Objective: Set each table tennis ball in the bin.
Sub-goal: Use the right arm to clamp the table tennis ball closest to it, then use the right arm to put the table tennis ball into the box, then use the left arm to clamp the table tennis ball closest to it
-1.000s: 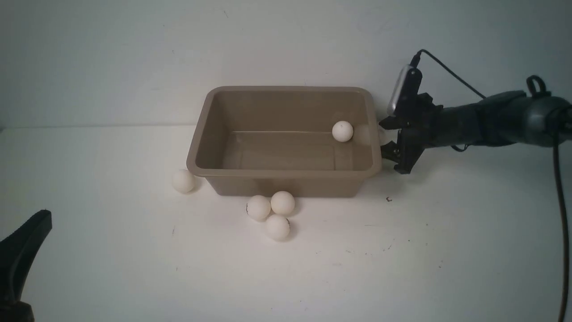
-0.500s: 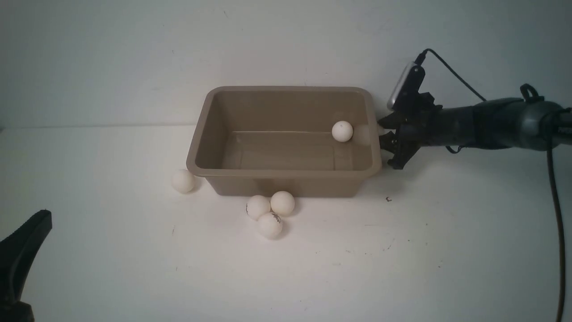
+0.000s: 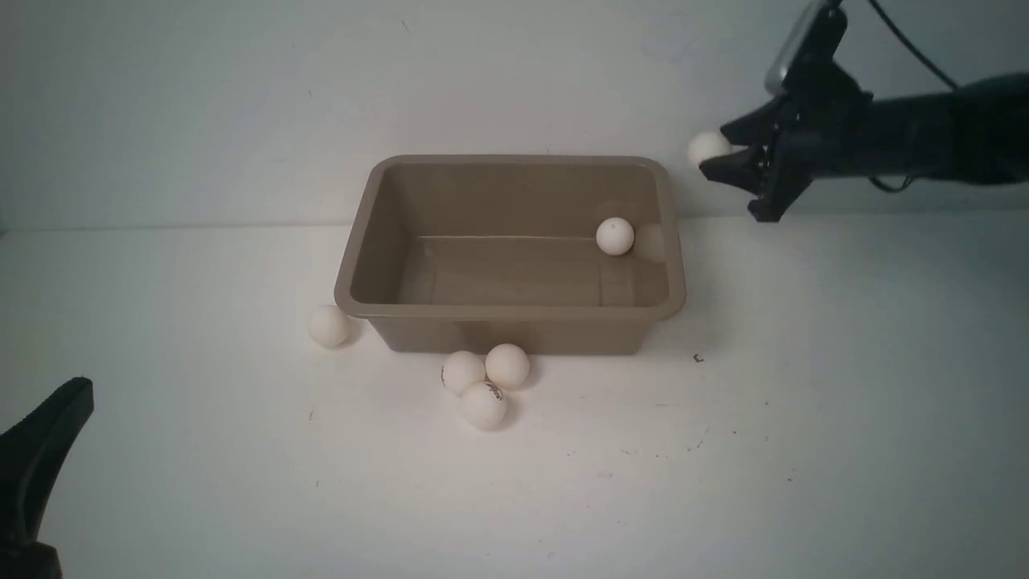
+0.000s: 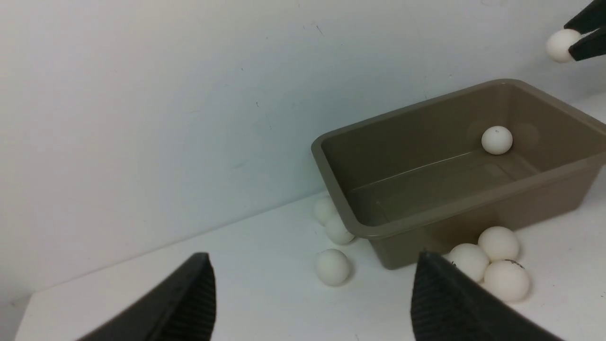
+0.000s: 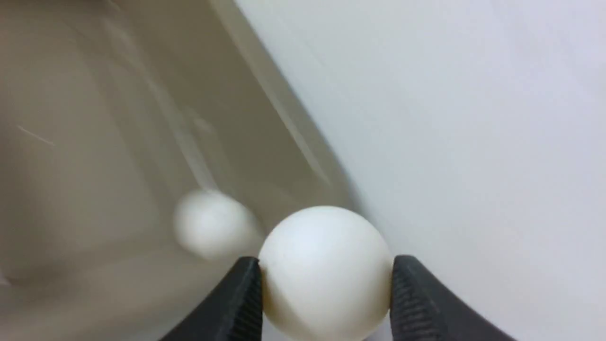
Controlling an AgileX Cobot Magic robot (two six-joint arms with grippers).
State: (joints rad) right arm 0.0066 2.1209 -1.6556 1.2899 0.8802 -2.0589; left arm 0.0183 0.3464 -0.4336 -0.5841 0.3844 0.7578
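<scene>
The taupe bin (image 3: 359,241) stands mid-table with one table tennis ball (image 3: 615,236) inside, near its right wall. My right gripper (image 3: 721,158) hangs above and right of the bin's far right corner, shut on another white ball (image 3: 707,147) (image 5: 325,272). Three balls (image 3: 483,404) cluster on the table before the bin's front wall. A single ball (image 3: 329,326) lies off its front left corner. The left wrist view shows two more balls (image 4: 337,230) against the bin's left side. My left gripper (image 4: 312,293) is open and empty, high at the near left.
A white wall rises right behind the bin (image 4: 326,156). The right arm's cable (image 3: 908,44) loops above the arm. Small dark specks (image 3: 698,358) mark the white tabletop right of the bin.
My right gripper closed on the ball beside the bin's right wall and lifted it up and slightly right. The front ball of the cluster rolled a little left. The left gripper stayed still.
</scene>
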